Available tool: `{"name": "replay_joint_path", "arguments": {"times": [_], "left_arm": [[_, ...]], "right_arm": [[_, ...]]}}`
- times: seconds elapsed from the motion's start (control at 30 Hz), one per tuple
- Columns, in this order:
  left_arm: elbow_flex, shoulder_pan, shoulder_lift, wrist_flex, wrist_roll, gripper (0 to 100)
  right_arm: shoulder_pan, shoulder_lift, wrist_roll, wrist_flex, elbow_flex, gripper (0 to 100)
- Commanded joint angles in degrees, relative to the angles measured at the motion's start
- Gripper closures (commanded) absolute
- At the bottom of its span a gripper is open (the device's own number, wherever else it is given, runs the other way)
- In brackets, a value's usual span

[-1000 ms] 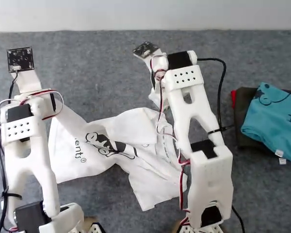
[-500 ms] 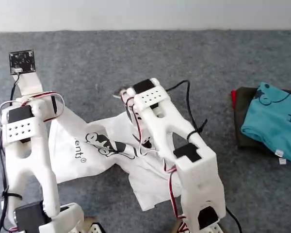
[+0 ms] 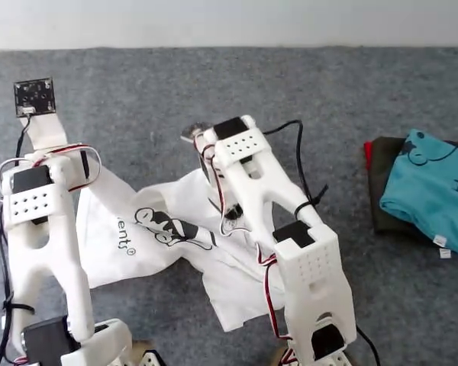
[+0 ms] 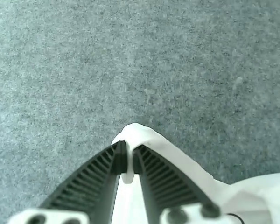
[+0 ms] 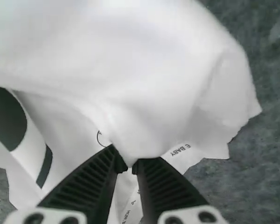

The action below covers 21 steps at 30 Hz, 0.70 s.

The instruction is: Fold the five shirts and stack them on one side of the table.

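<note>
**High view.** White shirt [image 3: 153, 229]: crumpled and unfolded on the grey mat [image 3: 137, 99], printed side up, near the middle of the table. Left arm [image 3: 38, 229]: at the shirt's outer corner. Right arm [image 3: 278, 221]: bent over the shirt's upper edge, hiding the cloth beneath it. Stack [image 3: 424, 191] at the far right edge, well apart from the white shirt: teal shirt [image 3: 435, 183] on top, folded; dark garment [image 3: 380, 191] under it, with a red sliver at one edge. Count of pieces in the stack: cannot tell.

**Left wrist view.** Left gripper [image 4: 127, 151]: pressed together on a small peak of white cloth, pinching the shirt's corner. Bare mat beyond the tips.

**Right wrist view.** Right gripper [image 5: 126, 163]: closed on a gathered fold of the same shirt, pinching it just beside the sewn-in label [image 5: 179, 149]. Dark print visible to one side, mat past the hem.

**Step in hand (judged).** Both holds taken on the white shirt, at two separate points of its edge; fold not yet made, cloth slack and bunched between the grips.

**Next move (judged).** Calls for drawing the two grips apart to take out the slack, then carrying the held edge over the body of the shirt in step, with neither pinch slipping. Afterwards, transfer to the stack.
</note>
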Motion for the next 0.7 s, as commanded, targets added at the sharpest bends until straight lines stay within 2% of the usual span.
{"name": "replay_joint_path", "arguments": {"times": [0.0,0.13,0.3,0.37,0.47,0.67], "left_arm": [[-0.31,0.18,-0.7,0.44,0.18,99],[-0.31,0.18,-0.7,0.53,0.26,99],[-0.31,0.18,-0.7,0.62,0.18,99],[-0.31,0.09,-0.7,0.62,0.18,99],[-0.31,0.09,-0.7,1.32,0.18,99],[-0.31,0.18,-0.53,1.67,0.18,99]], "right_arm": [[0.22,-1.19,-0.26,-2.42,-6.51,99.1],[0.31,-1.1,-0.26,-14.02,-8.62,99.1],[0.22,3.21,-0.26,-38.37,-10.02,98.7],[1.01,6.2,-0.26,-47.08,-11.52,93.5],[1.8,9.71,-0.44,-45.93,-17.14,83.3],[6.64,13.76,-2.02,-33.98,-33.41,82.5]]}}
